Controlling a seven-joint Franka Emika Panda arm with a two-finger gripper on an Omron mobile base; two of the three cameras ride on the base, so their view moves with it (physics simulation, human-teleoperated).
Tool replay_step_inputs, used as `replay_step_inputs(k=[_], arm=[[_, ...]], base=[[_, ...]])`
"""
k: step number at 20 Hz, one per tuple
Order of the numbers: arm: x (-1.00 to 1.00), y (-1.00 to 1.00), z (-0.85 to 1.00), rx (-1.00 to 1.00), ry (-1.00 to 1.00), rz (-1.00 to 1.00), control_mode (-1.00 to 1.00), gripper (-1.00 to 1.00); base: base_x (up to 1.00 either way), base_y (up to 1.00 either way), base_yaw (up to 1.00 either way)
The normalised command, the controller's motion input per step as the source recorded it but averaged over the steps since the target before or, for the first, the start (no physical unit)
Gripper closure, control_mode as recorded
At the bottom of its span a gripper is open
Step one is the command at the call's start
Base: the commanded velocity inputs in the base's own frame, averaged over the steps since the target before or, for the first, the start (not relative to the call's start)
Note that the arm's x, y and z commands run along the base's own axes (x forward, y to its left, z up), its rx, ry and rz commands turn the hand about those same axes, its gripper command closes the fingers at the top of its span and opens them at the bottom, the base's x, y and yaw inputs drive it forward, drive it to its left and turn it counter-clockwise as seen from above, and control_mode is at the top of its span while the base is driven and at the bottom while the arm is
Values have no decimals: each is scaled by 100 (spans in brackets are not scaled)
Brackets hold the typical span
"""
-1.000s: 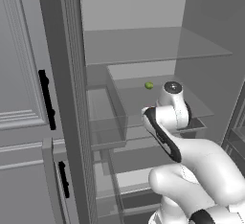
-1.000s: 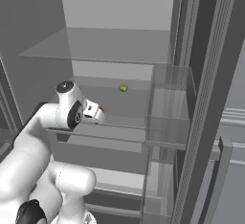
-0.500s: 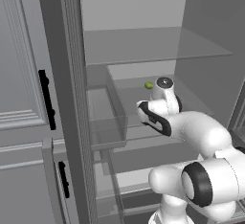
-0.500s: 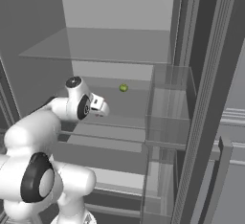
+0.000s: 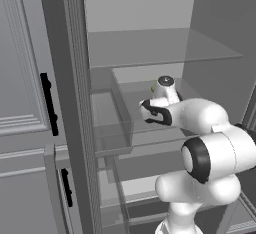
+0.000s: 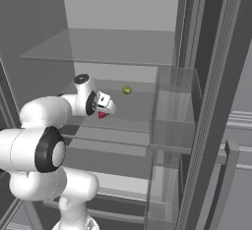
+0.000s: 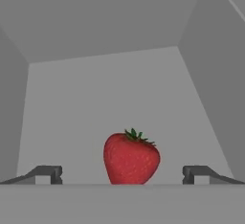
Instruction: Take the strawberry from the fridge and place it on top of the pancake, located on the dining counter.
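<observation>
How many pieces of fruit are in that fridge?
2. A red strawberry sits on the shelf between the robot's open fingers, and a small green fruit lies farther back. The arm may hide others.

White arm stretched forward, gripper wide (2 fingers apart)

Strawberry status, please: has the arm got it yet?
Tool open, not gripping. Strawberry on fridge shelf, centred between the fingertips. Green fruit farther back, not in the way.
</observation>
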Motion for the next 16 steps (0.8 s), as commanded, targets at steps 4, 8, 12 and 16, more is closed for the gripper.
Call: replay_step_inputs(k=[4, 8, 12, 16], arm=[[16, 0, -36, 0, 0, -3, -100, -100], [15, 0, -43, -1, 2, -2, -100, -100], [12, -7, -22, 0, 0, 0, -100, -100], [0, -1, -15, 0, 2, 0, -100, 100]], base=[[0, 0, 0], [0, 0, 0], [0, 0, 0], [0, 0, 0]])
